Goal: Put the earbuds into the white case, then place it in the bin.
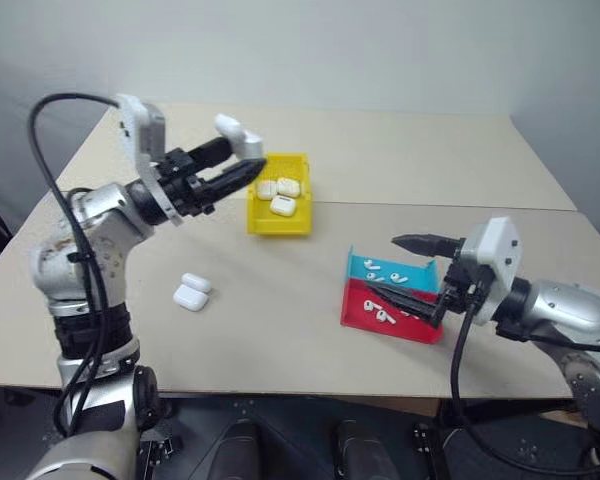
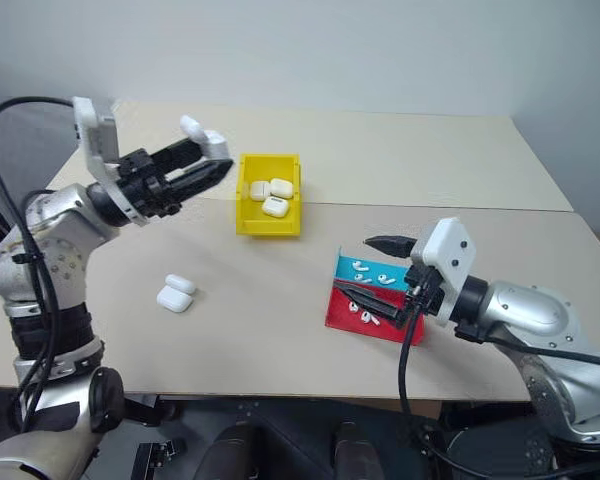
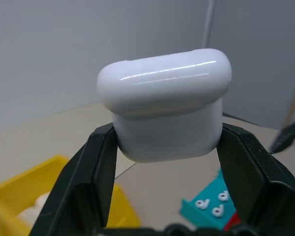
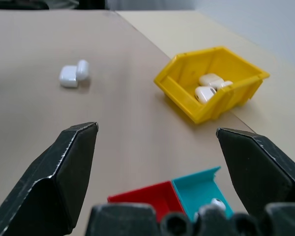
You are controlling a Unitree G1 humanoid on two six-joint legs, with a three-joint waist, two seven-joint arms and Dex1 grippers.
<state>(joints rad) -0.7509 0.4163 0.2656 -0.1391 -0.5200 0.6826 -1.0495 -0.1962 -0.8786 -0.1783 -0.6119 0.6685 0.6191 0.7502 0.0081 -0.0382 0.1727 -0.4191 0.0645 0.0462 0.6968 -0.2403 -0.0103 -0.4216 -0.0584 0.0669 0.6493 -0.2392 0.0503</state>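
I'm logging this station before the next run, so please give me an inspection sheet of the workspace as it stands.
Surface: beige table, a seam running across it.
Job's things: yellow bin holds three white cases; one more case lies open on the table in front of the left arm; earbuds lie in the blue tray and the red tray.
Clutter: blue tray and red tray, side by side.
Grippers: left gripper shut on a white case, raised beside the bin; right gripper open, at the trays.
Cables: black cable loops over the left arm; another hangs under the right wrist.
Surroundings: plain grey wall.
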